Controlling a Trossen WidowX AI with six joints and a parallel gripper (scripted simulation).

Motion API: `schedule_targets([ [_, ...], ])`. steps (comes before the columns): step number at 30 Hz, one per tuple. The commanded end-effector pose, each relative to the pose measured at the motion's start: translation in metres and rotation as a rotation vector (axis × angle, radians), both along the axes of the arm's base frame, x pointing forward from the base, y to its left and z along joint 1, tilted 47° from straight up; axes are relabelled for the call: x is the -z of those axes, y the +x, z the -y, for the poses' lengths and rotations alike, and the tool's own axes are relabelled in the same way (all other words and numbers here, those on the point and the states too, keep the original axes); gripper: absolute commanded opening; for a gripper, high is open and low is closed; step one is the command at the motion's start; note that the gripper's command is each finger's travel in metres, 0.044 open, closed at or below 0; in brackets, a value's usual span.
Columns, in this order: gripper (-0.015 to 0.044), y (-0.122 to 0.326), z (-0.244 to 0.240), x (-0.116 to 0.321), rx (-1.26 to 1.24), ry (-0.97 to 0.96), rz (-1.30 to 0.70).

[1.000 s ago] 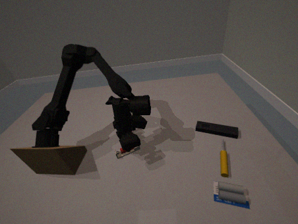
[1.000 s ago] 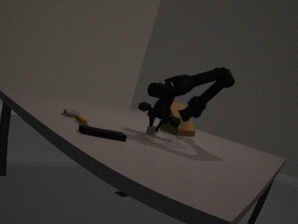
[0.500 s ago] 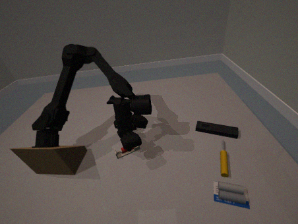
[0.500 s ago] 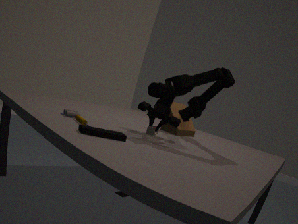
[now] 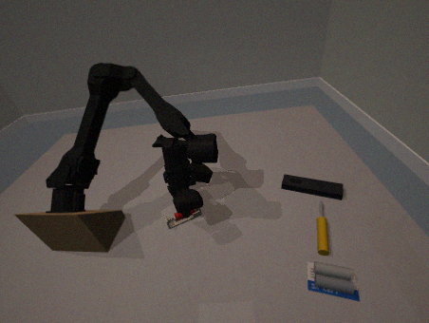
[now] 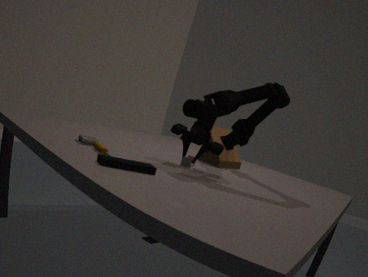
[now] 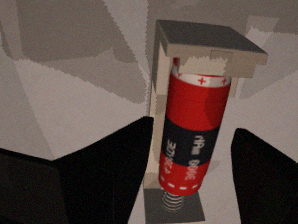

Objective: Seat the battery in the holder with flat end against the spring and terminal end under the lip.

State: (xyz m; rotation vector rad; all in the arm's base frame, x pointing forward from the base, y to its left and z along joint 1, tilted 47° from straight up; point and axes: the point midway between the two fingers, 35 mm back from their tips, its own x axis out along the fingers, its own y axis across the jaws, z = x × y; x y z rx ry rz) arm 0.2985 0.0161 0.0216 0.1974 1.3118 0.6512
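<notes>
Battery [image 5: 178,216] [image 6: 190,159] [image 7: 196,132] over pale tbl [image 5: 228,266] [image 6: 244,216] [image 7: 30,105], grey walls [image 5: 190,43] [image 6: 285,49] & blue-grey flr [image 5: 266,105] [image 6: 61,232] around.

The spring [image 7: 172,201] looks metallic; the tabletop [image 5: 266,142] [image 6: 252,204] looks matt.

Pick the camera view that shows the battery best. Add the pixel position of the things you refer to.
The wrist view: the red and black battery [image 5: 178,216] [image 6: 191,159] [image 7: 196,135] shows nearly whole there, plus-marked end under the lip [image 7: 212,42], other end by the spring [image 7: 173,201]. The top view gives a red patch below the gripper [image 5: 187,209] [image 6: 193,162] [image 7: 192,127]; the exterior view, only a red sliver.
</notes>
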Motion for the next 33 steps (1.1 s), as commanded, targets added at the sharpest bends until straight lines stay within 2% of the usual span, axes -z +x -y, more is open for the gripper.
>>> schedule_targets([
  [1, 0.0174, 0.0, 0.005, -0.006, -0.002, -0.001, 0.005],
  [3, 0.0174, 0.0, 0.006, -0.006, -0.002, -0.001, 0.005],
  [13, 0.0437, -0.012, 0.056, -0.052, -0.002, -0.004, 0.004],
  [33, 0.044, -0.011, 0.058, -0.053, -0.002, -0.004, 0.004],
])
